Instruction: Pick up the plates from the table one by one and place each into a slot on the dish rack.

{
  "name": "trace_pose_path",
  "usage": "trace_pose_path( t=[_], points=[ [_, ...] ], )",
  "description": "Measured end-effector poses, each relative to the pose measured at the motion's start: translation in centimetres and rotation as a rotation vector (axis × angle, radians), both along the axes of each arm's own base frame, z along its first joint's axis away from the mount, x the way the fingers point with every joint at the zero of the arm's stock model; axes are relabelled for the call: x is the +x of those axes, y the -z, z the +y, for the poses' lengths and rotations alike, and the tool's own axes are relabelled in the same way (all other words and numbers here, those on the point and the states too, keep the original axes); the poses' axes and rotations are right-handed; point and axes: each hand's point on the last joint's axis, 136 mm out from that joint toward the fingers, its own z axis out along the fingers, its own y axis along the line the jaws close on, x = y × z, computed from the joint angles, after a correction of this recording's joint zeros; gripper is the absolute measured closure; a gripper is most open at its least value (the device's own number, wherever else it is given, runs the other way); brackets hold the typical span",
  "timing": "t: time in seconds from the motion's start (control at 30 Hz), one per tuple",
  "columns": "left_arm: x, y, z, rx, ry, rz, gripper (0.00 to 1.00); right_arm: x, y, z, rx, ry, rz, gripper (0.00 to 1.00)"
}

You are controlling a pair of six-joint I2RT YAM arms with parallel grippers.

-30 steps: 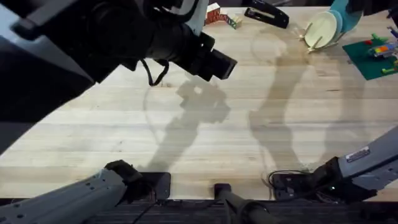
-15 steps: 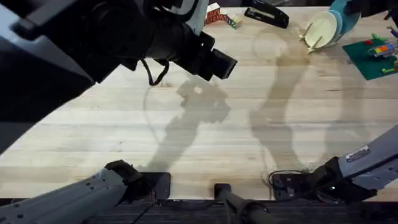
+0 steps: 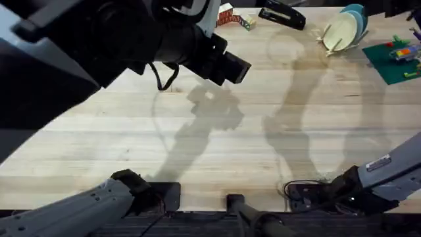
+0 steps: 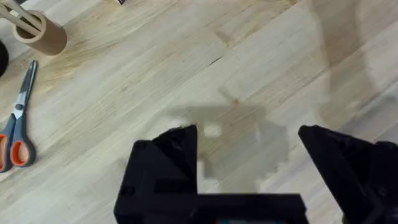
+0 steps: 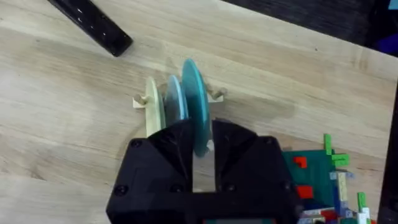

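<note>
1. Nearest the camera, the two arm bases sit at the near edge of the table (image 3: 263,164). They are well apart from the dish rack (image 3: 332,41), which stands at the table's far right corner.
2. The left gripper (image 4: 249,134) hangs above bare wood, well to the left of the dish rack and nearer than it. Its fingers (image 4: 177,146) are spread wide with nothing between them, and only its own shadow lies on the planks below.
3. Farther from the dish rack than the left gripper, the left wrist view shows a pair of orange-handled scissors (image 4: 15,121) lying flat on the wood. A cardboard tube (image 4: 40,31) lies beyond them.
4. A green board (image 3: 393,60) with small coloured bricks lies just beside the dish rack, on its right and a little nearer.
5. In the dish rack three plates stand on edge, side by side between the pegs: a cream plate (image 5: 152,115), then the pale blue plate (image 5: 174,102), then the teal plate (image 5: 194,99).
6. The right gripper (image 5: 204,140) is directly over the dish rack. Its fingers (image 5: 171,149) are drawn in narrow on the rim of the teal plate, which is upright in the outermost of the three filled slots.
7. Beyond the dish rack and to its left, a long black object (image 3: 281,14) lies at the far edge. Some small coloured blocks (image 3: 230,14) lie farther left again.
</note>
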Motion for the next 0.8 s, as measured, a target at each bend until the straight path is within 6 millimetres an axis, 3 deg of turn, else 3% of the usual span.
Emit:
trace_pose_path(
  t=[0.63,0.8],
  points=[
    [0.0,0.0,0.0,0.0,0.0,0.0,0.007,-0.4,0.2,0.2,0.019,0.008,0.02,0.773],
    [0.0,0.0,0.0,0.0,0.0,0.0,0.007,-1.5,-1.3,0.7,0.023,0.011,0.024,0.718]
  ],
)
